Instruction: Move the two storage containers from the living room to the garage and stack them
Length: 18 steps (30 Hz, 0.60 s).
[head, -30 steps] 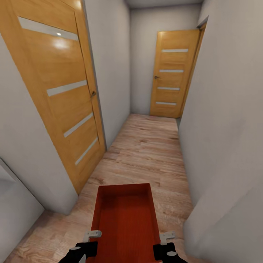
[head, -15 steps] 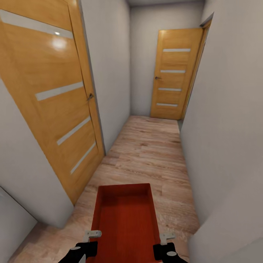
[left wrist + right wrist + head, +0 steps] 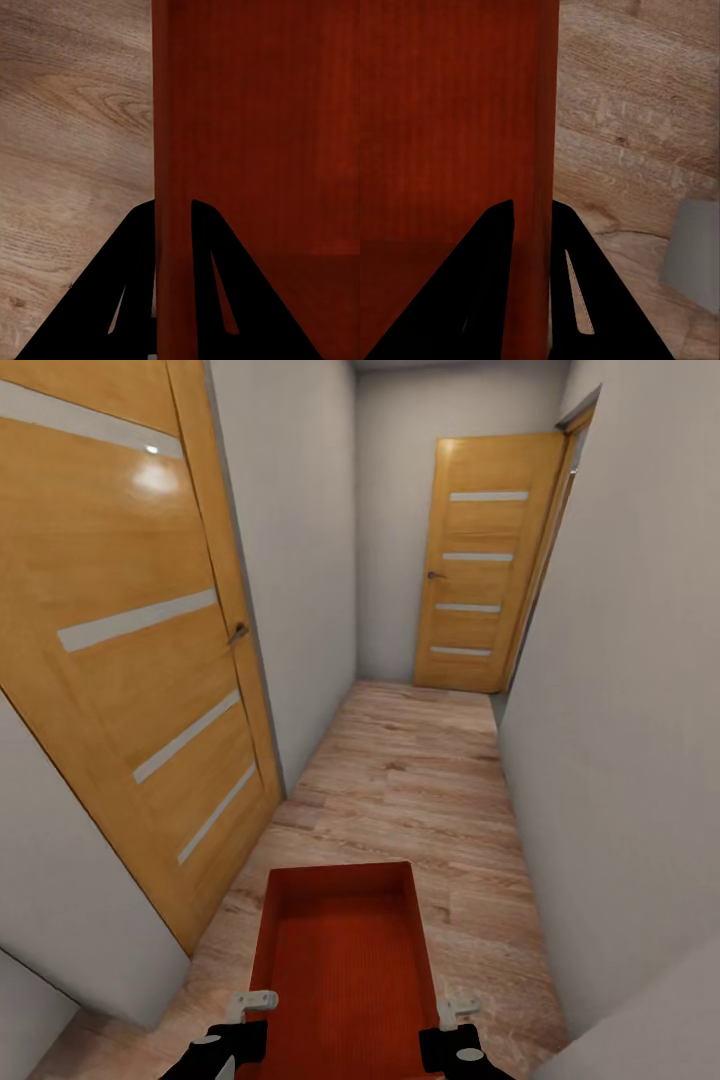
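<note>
One orange-red storage container [image 3: 342, 965] hangs low in front of me, carried over a light wood plank floor in a narrow hallway. My left gripper [image 3: 252, 1002] is shut on its left wall, and the left wrist view shows the wall [image 3: 174, 150] pinched between the black fingers [image 3: 135, 255]. My right gripper [image 3: 458, 1008] is shut on the right wall, which stands between the fingers [image 3: 577, 255] as a thin red wall [image 3: 544, 150] in the right wrist view. The bin is empty and open at the top.
A wooden door [image 3: 130, 640] with pale glass strips stands close on the left. Another such door [image 3: 480, 565] stands open at the hallway's far end. Grey walls [image 3: 610, 710] press in on both sides. A doorway edge [image 3: 555, 530] shows at the far right.
The view has advanced down the hallway: the left door has grown and slid leftward, and the far door looks slightly nearer. Both grippers and the container keep the same place in the picture.
</note>
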Motion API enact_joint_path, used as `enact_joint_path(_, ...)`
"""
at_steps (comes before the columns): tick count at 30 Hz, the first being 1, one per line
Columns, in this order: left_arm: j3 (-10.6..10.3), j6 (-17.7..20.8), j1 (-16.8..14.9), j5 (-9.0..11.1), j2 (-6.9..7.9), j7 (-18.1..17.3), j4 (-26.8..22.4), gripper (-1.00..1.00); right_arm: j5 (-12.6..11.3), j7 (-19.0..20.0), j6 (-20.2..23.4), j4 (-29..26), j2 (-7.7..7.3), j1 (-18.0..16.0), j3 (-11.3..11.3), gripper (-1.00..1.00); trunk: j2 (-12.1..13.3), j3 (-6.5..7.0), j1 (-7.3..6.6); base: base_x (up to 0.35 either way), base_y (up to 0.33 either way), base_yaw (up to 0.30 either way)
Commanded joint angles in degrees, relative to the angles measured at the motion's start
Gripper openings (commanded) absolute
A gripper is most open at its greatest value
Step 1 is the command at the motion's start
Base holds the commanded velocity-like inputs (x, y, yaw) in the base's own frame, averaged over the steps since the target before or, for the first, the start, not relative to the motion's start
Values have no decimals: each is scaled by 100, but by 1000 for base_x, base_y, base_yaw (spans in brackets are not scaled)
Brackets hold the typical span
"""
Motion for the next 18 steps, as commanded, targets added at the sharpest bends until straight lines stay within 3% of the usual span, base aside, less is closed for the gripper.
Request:
enact_joint_path(1,15,37,-1,-64,12,57,-32,-100,-110,-29,-27,78,-104,-6,-48,-100,-4,-6,4,325,0,0)
enact_joint_path(18,15,37,-1,-67,13,57,-33,-100,-110,-29,-27,79,-104,-5,-48,-100,-4,-6,4,325,0,0)
